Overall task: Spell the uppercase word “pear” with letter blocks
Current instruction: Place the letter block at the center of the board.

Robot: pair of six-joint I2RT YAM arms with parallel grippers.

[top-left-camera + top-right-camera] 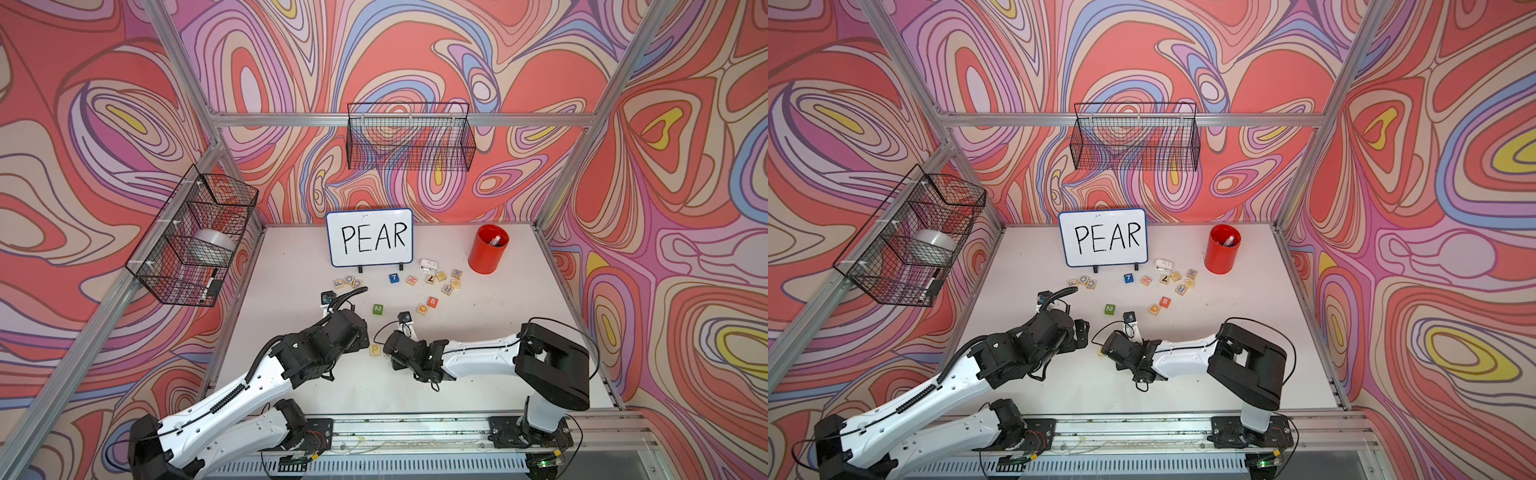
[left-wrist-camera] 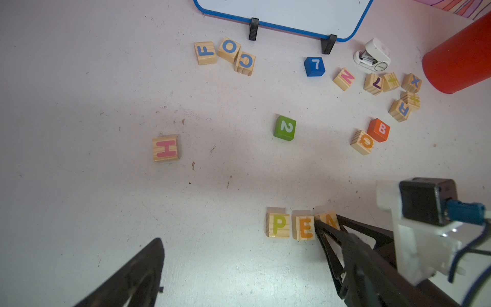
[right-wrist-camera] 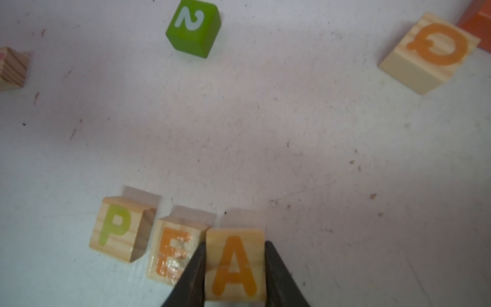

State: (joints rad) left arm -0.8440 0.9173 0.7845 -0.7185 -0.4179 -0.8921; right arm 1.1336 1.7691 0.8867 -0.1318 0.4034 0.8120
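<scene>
Gripping the A block (image 3: 235, 263) tight in the right tool (image 3: 234, 244), hard beside the E block (image 3: 170, 252), next to the P block (image 3: 117, 228). Left tool (image 1: 1081, 331) spread wide, empty. Yet to fetch: the R block (image 2: 400, 110), well apart. Could knock E askew on release, with one finger wedged between E and A.
</scene>
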